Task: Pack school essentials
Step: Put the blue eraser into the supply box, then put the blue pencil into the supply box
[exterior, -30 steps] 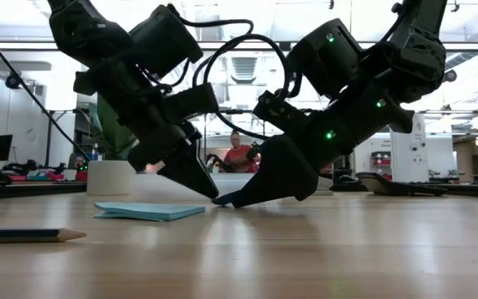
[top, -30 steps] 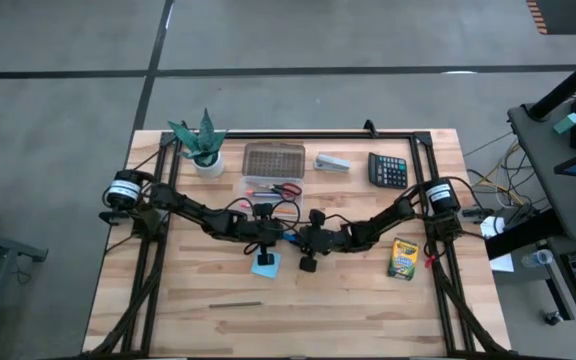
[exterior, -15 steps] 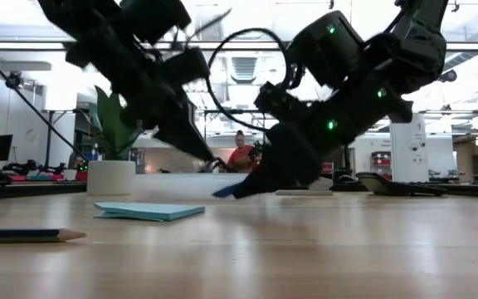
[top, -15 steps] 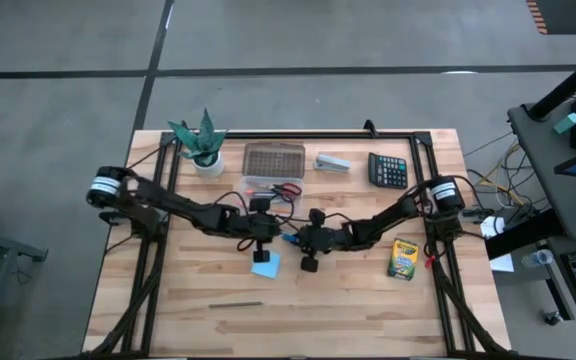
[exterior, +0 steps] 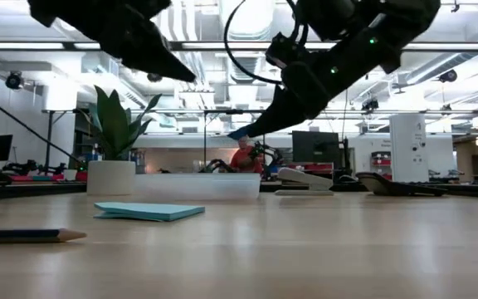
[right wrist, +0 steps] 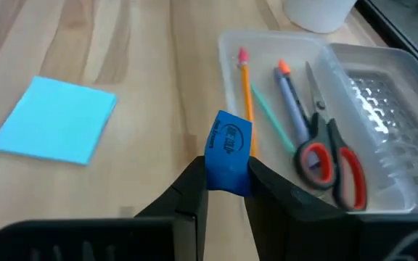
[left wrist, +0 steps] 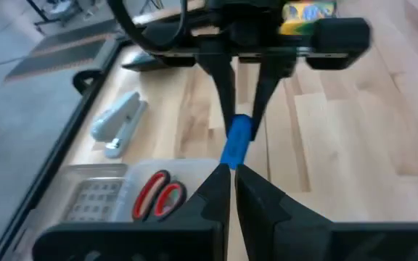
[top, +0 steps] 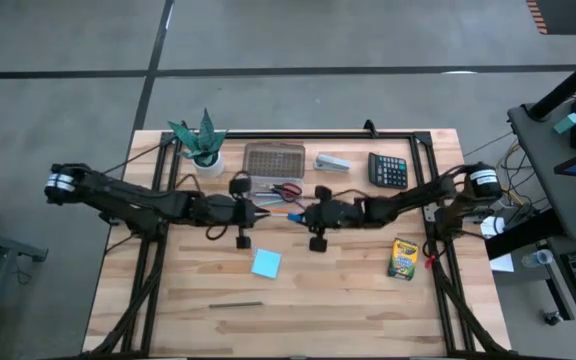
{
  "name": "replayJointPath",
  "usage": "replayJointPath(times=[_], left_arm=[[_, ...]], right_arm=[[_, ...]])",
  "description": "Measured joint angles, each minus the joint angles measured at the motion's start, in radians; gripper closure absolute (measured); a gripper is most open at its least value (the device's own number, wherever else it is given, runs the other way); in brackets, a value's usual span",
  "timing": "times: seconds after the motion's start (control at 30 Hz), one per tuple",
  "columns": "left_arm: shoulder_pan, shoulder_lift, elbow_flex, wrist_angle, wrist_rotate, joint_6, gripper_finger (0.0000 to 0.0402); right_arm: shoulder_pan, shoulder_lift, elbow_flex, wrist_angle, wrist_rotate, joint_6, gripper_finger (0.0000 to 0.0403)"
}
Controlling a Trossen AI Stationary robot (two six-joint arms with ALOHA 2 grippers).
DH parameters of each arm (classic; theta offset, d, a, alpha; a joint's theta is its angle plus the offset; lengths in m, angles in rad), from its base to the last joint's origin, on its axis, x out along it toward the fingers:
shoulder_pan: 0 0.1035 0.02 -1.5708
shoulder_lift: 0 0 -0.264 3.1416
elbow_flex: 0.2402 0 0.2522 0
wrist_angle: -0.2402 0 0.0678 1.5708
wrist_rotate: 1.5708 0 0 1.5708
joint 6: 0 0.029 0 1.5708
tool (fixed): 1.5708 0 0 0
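Fingers of the right gripper (right wrist: pixel 227 190) pinch one blue eraser (right wrist: pixel 228 150), lifted off the table. Just beyond it sits one clear tray (right wrist: pixel 261 45) holding one pair of red-handled scissors (right wrist: pixel 324 148) and what look like three pens or pencils. One light-blue notepad (right wrist: pixel 54 119) lies beside the gripper. Facing it, the left gripper (left wrist: pixel 233 171) hangs with its fingers nearly together, empty. One crayon box (top: pixel 402 258) lies behind the right gripper.

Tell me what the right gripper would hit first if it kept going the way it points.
Probably the clear tray holding pencils and scissors: the right gripper, clamping the blue eraser, aims at its near rim. Depth is uncertain.
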Motion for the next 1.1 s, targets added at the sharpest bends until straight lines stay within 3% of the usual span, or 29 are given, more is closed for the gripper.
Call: replayJointPath(times=[0.33,0.77,0.97,1.1], left_arm=[[0.0,-0.11,-0.088,0.109,-0.004,-0.001,0.0395],[0.0,-0.068,-0.09,0.193,-0.004,0.0,0.0395],[0.0,-0.051,-0.09,0.205,-0.004,-0.046,0.0395],[0.0,-0.041,-0.09,0.201,-0.004,-0.102,0.0395]], right_arm=[[-0.165,0.066,0.0,0.14,-0.176,-0.045,0.0337],[-0.2,0.093,0.0,0.163,-0.176,-0.023,0.023],[-0.192,0.019,0.0,0.086,-0.169,-0.029,0.0222],[-0.146,-0.064,-0.026,0.024,-0.106,-0.036,0.0231]])
